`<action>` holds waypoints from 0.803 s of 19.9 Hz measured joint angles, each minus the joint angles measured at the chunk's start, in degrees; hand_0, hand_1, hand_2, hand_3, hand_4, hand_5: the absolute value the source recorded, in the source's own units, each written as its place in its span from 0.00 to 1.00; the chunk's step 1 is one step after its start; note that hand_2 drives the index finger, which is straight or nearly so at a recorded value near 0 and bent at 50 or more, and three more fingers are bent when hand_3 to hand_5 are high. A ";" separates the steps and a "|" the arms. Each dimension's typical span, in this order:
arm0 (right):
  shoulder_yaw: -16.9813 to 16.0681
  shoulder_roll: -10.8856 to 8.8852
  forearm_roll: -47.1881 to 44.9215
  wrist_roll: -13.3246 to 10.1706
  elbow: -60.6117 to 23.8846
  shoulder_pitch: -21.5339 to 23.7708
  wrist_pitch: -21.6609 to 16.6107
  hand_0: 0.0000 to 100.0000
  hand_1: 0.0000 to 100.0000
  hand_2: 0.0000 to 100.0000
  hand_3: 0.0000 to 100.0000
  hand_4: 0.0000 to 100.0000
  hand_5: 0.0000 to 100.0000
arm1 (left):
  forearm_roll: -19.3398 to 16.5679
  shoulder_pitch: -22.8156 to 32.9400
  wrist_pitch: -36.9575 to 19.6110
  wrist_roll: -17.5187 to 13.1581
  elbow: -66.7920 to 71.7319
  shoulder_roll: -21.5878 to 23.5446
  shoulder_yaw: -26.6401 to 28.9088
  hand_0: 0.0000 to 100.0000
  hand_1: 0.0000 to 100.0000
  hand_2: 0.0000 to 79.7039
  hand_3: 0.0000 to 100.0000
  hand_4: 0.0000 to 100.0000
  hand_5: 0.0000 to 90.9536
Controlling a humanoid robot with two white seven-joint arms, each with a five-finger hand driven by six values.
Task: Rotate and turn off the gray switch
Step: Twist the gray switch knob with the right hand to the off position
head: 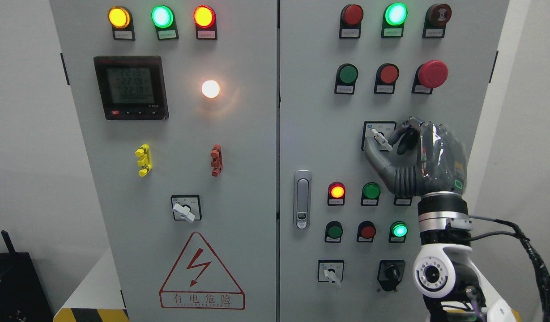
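Right hand (pixel 413 156) fingers (pixel 374 157) partly hide gray switch (pixel 380 139)

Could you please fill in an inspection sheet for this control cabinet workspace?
Surface: grey metal cabinet doors, upright, shut.
Job's things: small gray rotary switch on the right door, handle tilted.
Clutter: nothing seen.
Grippers: right hand, thumb and fingers pinching the switch handle; left hand not in view.
Cables: black cable looping from the right wrist.
Surroundings: lit indicator lamps, digital meter, red mushroom button, red lightning warning triangle.
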 measured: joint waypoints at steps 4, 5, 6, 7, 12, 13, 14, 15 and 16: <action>0.16 0.02 -0.01 0.02 0.18 -0.19 0.40 0.36 0.49 0.67 0.87 0.80 0.99 | 0.00 -0.01 0.00 -0.19 0.00 0.00 0.00 0.12 0.39 0.00 0.00 0.00 0.00; 0.21 0.03 -0.01 0.02 0.20 -0.22 0.43 0.37 0.49 0.67 0.87 0.80 0.99 | 0.00 -0.01 0.00 -0.21 0.00 0.00 0.00 0.12 0.39 0.00 0.00 0.00 0.00; 0.23 0.03 -0.02 0.05 0.24 -0.25 0.47 0.38 0.48 0.67 0.87 0.80 0.99 | 0.00 -0.01 0.00 -0.21 0.00 0.00 0.00 0.12 0.39 0.00 0.00 0.00 0.00; 0.28 0.03 -0.03 0.05 0.28 -0.28 0.49 0.40 0.48 0.67 0.87 0.80 0.99 | 0.00 -0.02 0.00 -0.21 0.00 0.00 0.00 0.12 0.39 0.00 0.00 0.00 0.00; 0.42 0.03 -0.08 0.14 0.45 -0.38 0.51 0.43 0.47 0.67 0.88 0.80 0.99 | 0.00 -0.02 0.00 0.00 0.00 0.00 0.00 0.12 0.39 0.00 0.00 0.00 0.00; 0.44 0.04 -0.08 0.16 0.49 -0.39 0.51 0.44 0.47 0.67 0.88 0.80 0.99 | 0.00 -0.02 0.00 0.02 0.00 0.00 0.00 0.12 0.39 0.00 0.00 0.00 0.00; 0.46 0.05 -0.10 0.17 0.52 -0.40 0.51 0.44 0.46 0.68 0.89 0.80 0.99 | 0.00 -0.02 0.00 0.05 0.00 0.00 0.00 0.12 0.39 0.00 0.00 0.00 0.00; 0.47 0.05 -0.11 0.17 0.54 -0.41 0.51 0.45 0.46 0.68 0.89 0.80 0.99 | 0.00 -0.02 0.00 0.07 0.00 0.00 0.00 0.12 0.39 0.00 0.00 0.00 0.00; 0.48 0.07 -0.12 0.17 0.56 -0.42 0.51 0.45 0.46 0.68 0.90 0.80 0.99 | 0.00 -0.02 0.00 0.07 0.00 0.00 0.00 0.12 0.39 0.00 0.00 0.00 0.00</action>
